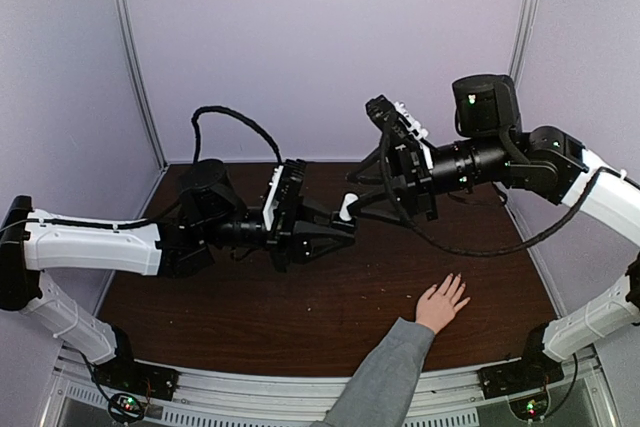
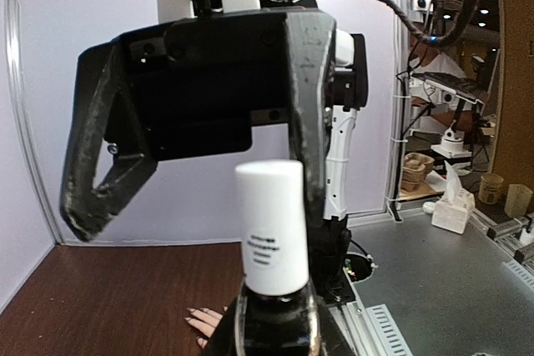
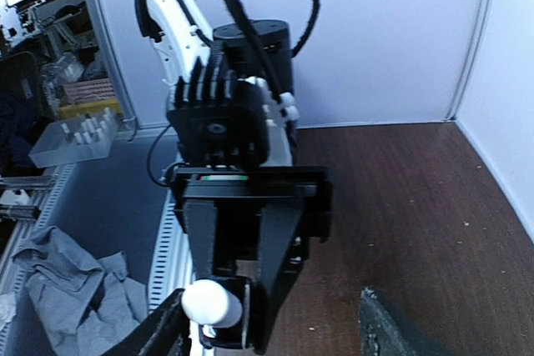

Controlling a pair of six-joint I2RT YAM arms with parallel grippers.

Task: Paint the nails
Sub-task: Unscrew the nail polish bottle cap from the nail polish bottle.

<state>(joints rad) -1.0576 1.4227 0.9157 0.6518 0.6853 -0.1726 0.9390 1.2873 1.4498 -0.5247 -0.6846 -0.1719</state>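
A light-skinned hand (image 1: 440, 303) with a grey sleeve lies flat on the brown table at the front right, fingers spread. Its pale nails (image 1: 458, 282) show as tiny tips, and the nails (image 2: 193, 314) show again low in the left wrist view. My left gripper (image 1: 335, 219) hangs above the table's middle, shut on a small dark polish bottle (image 2: 275, 323) with a white cap (image 2: 271, 227). My right gripper (image 1: 362, 197) faces it, open, its fingers (image 2: 100, 164) wide either side of the cap (image 3: 211, 304), which sits beside one finger.
Pale walls enclose the table (image 1: 250, 307) at the back and sides. A metal rail (image 1: 300, 402) runs along the near edge. The sleeve (image 1: 385, 382) reaches in over that rail. A grey cloth (image 3: 67, 289) lies outside the enclosure.
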